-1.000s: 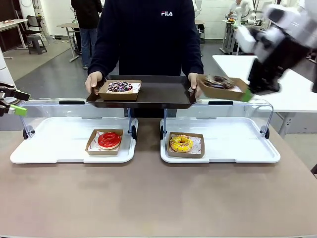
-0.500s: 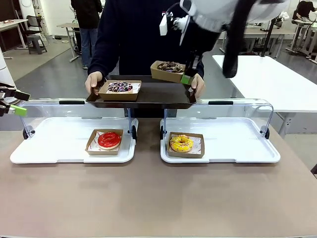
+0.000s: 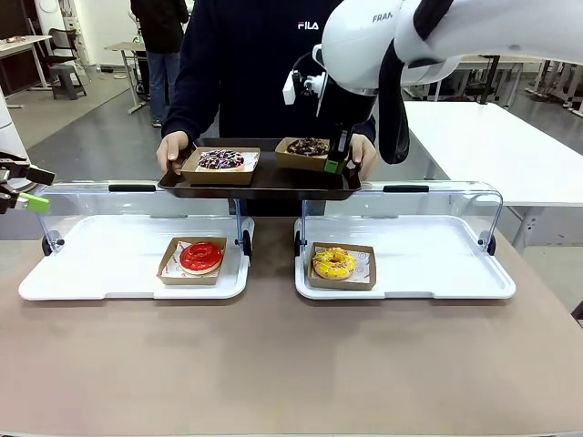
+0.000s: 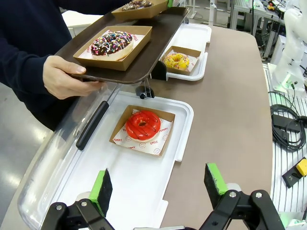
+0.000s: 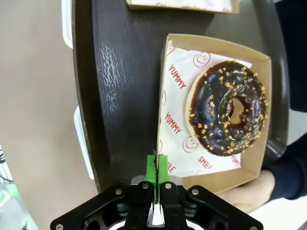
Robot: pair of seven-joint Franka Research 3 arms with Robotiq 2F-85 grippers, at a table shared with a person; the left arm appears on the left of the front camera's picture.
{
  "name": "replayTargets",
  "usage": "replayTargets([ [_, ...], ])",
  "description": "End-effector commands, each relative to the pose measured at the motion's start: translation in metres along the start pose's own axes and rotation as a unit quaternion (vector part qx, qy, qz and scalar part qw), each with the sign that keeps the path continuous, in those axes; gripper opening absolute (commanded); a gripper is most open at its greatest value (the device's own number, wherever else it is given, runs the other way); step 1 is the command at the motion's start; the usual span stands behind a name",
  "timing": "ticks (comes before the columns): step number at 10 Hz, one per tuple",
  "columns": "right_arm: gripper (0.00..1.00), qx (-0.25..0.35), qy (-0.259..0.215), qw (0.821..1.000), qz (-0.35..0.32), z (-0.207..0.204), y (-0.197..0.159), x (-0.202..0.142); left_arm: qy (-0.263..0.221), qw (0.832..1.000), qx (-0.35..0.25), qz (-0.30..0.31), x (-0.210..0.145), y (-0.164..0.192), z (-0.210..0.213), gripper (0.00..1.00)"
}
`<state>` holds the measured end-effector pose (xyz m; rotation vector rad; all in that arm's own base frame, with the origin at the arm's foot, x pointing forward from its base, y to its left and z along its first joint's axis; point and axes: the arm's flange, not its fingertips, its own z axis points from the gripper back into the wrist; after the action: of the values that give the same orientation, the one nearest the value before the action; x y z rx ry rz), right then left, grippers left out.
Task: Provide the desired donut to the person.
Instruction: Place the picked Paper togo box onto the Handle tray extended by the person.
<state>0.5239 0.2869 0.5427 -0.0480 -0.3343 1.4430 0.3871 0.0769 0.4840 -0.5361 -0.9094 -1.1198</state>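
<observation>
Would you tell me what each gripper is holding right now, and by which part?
The right gripper pinches the side wall of the chocolate donut's box, over the person's tray. The left gripper is open and holds nothing.

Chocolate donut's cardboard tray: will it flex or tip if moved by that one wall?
Probably flexes: the right pincer pinches a single thin wall of the cardboard tray. Likely tips toward the chocolate donut, its main weight.

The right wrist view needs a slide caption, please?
Right gripper shut on the chocolate donut's box over the person's tray.
</observation>
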Motion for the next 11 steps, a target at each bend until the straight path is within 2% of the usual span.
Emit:
replayTargets([
  [1, 0.01, 0.005, 0.011, 0.999, 0.037, -0.009, -0.015, 0.000, -0.003, 1.000, 0.000, 0.000, -0.001, 0.000, 0.001, 1.00],
  [5, 0.01, -0.009, 0.019, 0.998, 0.066, -0.021, -0.018, 0.002, -0.003, 1.000, 0.000, 0.000, -0.001, 0.000, 0.001, 1.00],
  [6, 0.61, -0.003, 0.015, 0.998, 0.069, -0.021, -0.017, 0.002, -0.003, 1.000, 0.000, 0.000, -0.001, 0.000, 0.001, 1.00],
  [7, 0.61, 0.001, 0.013, 0.998, 0.068, -0.018, -0.017, 0.003, -0.003, 1.000, 0.000, 0.000, -0.001, 0.000, 0.001, 1.00],
  [8, 1.00, 0.008, 0.012, 0.998, 0.068, -0.012, -0.017, 0.004, -0.003, 1.000, 0.000, 0.000, -0.001, 0.000, 0.001, 1.00],
  [9, 0.65, 0.008, 0.011, 0.998, 0.064, -0.007, -0.018, 0.005, -0.003, 1.000, 0.000, 0.000, -0.001, 0.000, 0.001, 1.00],
  [10, 1.00, 0.020, 0.004, 0.998, 0.064, -0.004, -0.019, 0.006, -0.003, 1.000, 0.000, 0.000, -0.001, 0.000, 0.001, 1.00],
  [11, 1.00, 0.022, 0.002, 0.998, 0.056, -0.001, -0.021, 0.006, -0.003, 1.000, 0.000, 0.000, -0.001, 0.000, 0.001, 1.00],
])
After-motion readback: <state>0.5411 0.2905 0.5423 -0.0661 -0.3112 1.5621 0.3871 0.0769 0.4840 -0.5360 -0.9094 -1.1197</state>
